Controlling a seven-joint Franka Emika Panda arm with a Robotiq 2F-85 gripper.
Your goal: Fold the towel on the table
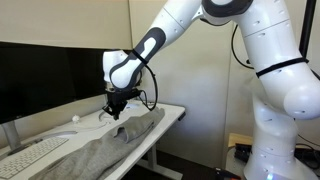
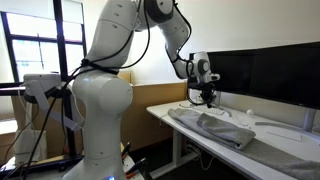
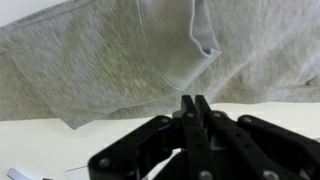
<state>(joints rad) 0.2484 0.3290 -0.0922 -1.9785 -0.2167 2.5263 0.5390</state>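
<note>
Jaws pressed together at the towel (image 3: 110,60) edge, whether pinching cloth unclear.

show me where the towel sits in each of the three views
In an exterior view: the towel lies across the lower middle, slanting up from the bottom left.
In an exterior view: the towel lies right of centre, below the middle.
Wrist view: the towel fills the upper half.
Shared landmark: the shut claw, at the towel's edge in all three.
</note>
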